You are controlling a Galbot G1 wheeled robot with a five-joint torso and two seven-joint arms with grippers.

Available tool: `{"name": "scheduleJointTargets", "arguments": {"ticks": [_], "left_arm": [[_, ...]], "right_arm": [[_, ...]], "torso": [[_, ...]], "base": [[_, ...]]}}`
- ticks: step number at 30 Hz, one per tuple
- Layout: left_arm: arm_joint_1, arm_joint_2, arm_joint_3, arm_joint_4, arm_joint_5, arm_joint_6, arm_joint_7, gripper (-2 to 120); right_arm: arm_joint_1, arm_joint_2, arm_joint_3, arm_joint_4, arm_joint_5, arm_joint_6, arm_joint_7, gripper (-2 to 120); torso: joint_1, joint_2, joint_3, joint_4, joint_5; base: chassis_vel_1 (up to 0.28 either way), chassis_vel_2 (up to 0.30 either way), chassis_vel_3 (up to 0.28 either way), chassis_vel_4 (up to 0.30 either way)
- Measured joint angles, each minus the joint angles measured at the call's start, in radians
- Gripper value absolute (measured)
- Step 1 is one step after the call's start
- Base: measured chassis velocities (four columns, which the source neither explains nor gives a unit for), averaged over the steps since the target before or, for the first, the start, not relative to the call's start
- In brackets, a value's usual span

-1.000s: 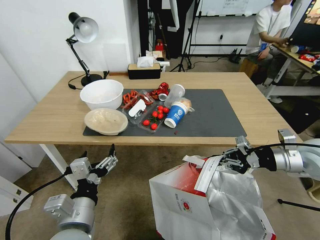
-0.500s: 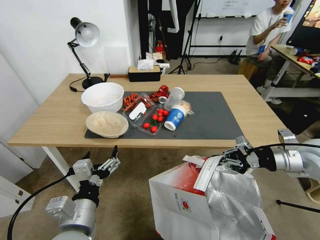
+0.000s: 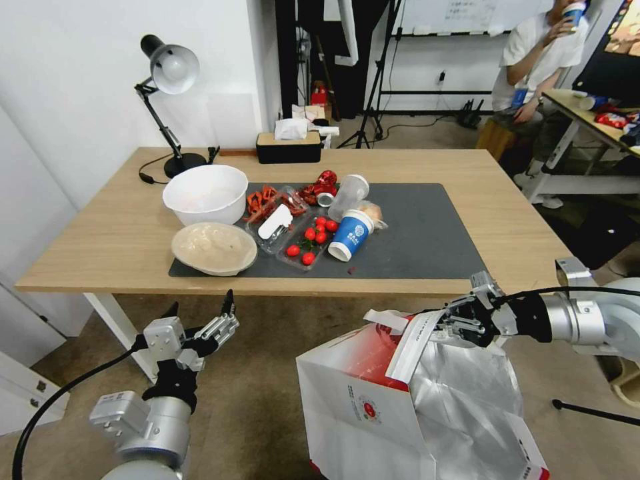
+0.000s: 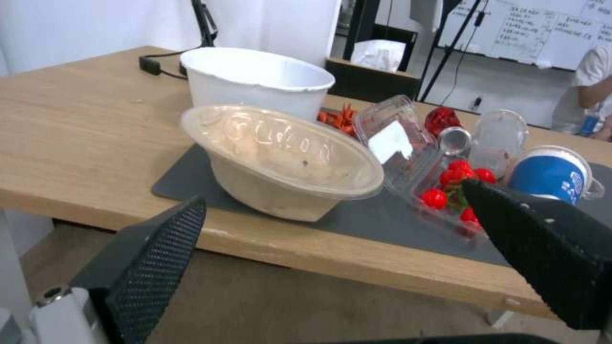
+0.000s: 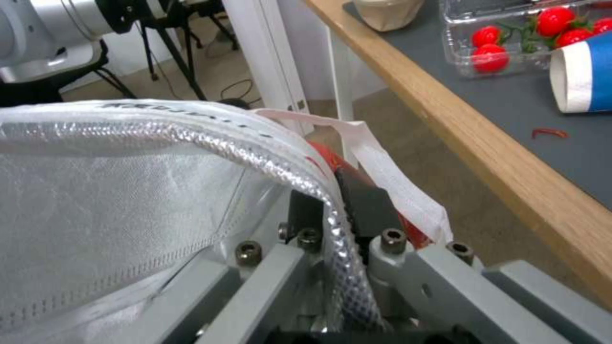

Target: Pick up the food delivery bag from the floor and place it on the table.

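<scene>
The food delivery bag (image 3: 373, 407), white with red edges and silver foil lining, stands in front of the table's near edge, its top just below the tabletop. Its base runs out of the head view. My right gripper (image 3: 455, 325) is shut on the bag's upper rim. In the right wrist view the fingers (image 5: 363, 205) pinch the foil-lined rim (image 5: 267, 157), and a white strap handle (image 5: 389, 177) hangs loose beside them. My left gripper (image 3: 200, 319) is open and holds nothing, at about tabletop height in front of the table's left front; its fingertips (image 4: 166, 253) frame the table edge.
On the table (image 3: 100, 227) the dark mat's left half holds a white bowl (image 3: 205, 193), a lidded bowl (image 3: 213, 248), a tomato tray (image 3: 308, 243) and a tipped blue-and-white cup (image 3: 351, 233). The mat's right half (image 3: 433, 233) is bare. A white table leg (image 3: 120, 327) stands near my left arm.
The head view has shifted slightly, so the table sits a little lower in the picture. The right gripper still grips the bag's rim in the same place, and the left gripper stays open.
</scene>
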State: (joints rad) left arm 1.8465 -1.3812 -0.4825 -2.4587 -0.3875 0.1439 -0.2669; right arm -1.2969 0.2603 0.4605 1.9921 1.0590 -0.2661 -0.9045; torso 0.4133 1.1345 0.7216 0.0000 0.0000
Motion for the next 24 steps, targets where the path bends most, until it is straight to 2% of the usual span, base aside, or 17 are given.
{"name": "scheduleJointTargets", "arguments": {"ticks": [13, 20, 24], "left_arm": [[0.002, 0.001, -0.002, 0.0, 0.0, -0.007, -0.008, 100], [-0.001, 0.001, -0.002, 0.001, 0.0, -0.01, -0.01, 100], [-0.003, 0.002, -0.002, 0.001, 0.0, -0.011, -0.014, 100]], "right_arm": [[0.001, -0.009, 0.036, 0.012, 0.079, 0.002, 0.031, 0], [0.032, -0.01, 0.079, 0.014, 0.226, -0.006, 0.075, 0], [0.073, 0.007, 0.114, 0.04, 0.405, -0.025, 0.158, 0]], "torso": [[-0.002, -0.004, -0.002, 0.0, 0.0], [-0.002, -0.005, -0.003, 0.0, 0.0], [-0.003, -0.006, -0.003, 0.0, 0.0]], "base": [[0.0, 0.0, 0.0, 0.0], [0.0, 0.0, 0.0, 0.0], [0.0, 0.0, 0.0, 0.0]]}}
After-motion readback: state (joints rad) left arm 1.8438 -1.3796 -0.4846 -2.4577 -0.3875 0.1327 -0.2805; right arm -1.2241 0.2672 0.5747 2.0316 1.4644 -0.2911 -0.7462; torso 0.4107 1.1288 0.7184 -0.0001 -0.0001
